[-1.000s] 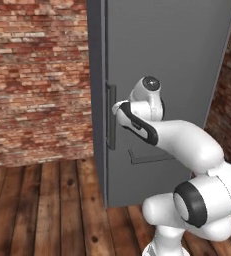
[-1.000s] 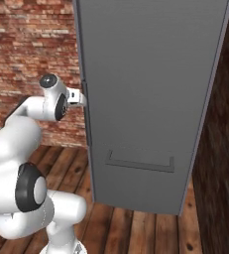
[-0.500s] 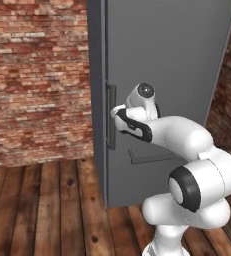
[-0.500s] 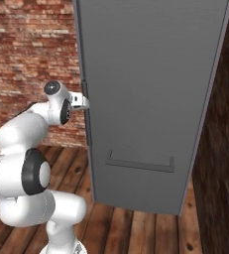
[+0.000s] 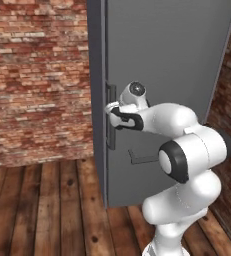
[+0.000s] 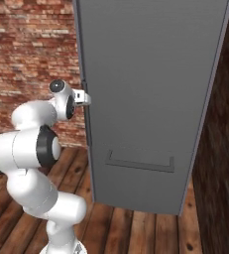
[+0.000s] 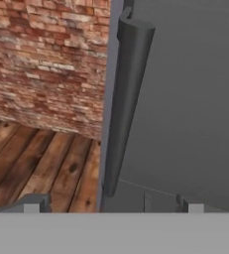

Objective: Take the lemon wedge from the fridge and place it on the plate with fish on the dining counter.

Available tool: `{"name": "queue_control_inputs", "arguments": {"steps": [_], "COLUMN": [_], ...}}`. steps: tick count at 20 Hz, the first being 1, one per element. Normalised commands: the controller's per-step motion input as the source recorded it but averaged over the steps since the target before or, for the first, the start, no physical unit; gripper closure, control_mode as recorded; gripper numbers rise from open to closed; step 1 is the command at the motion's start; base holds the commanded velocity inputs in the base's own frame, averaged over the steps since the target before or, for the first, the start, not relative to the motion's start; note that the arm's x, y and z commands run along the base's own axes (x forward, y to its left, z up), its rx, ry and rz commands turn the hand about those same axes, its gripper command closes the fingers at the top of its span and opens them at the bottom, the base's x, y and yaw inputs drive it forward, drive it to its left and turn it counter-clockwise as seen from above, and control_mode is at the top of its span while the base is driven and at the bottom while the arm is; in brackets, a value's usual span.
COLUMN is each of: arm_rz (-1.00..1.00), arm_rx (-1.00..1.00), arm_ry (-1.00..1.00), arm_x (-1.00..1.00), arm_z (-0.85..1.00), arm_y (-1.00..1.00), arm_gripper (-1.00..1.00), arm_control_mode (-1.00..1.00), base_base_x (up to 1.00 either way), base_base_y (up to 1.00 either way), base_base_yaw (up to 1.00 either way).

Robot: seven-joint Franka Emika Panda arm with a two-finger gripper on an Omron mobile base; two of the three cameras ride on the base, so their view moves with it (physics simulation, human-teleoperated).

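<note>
Claw (image 5: 110,109) at the bar handle (image 7: 126,104) of the fridge (image 6: 150,99), fingertips spread either side, not clamped. Door shut; lemon wedge presumably inside. Rigid, smooth, likely heavy to swing; best gripped mid-bar, directly ahead.

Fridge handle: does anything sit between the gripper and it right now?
Nothing visible does. The gripper is right at the fridge handle, a vertical dark bar near the left edge of the closed fridge door. In the hand view the bar runs between the fingertips, jaws spread either side.
</note>
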Motion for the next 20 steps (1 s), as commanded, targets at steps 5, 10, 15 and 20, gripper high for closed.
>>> {"name": "queue_control_inputs", "arguments": {"steps": [5, 10, 15, 20], "arm_rz": [0.00, 0.00, 0.00, 0.00], "arm_rx": [0.00, 0.00, 0.00, 0.00], "arm_ry": [0.00, -0.01, -0.03, -0.03], "arm_x": [0.51, 0.49, 0.46, 0.47], "arm_z": [-0.12, -0.16, -0.20, -0.12], "arm_y": [0.03, 0.00, 0.00, 0.00], "arm_gripper": [-1.00, -1.00, -1.00, -1.00], "arm_control_mode": [-1.00, -1.00, -1.00, -1.00], "base_base_x": [0.00, 0.00, 0.00, 0.00], "base_base_y": [0.00, 0.00, 0.00, 0.00], "base_base_yaw": [0.00, 0.00, 0.00, 0.00]}}
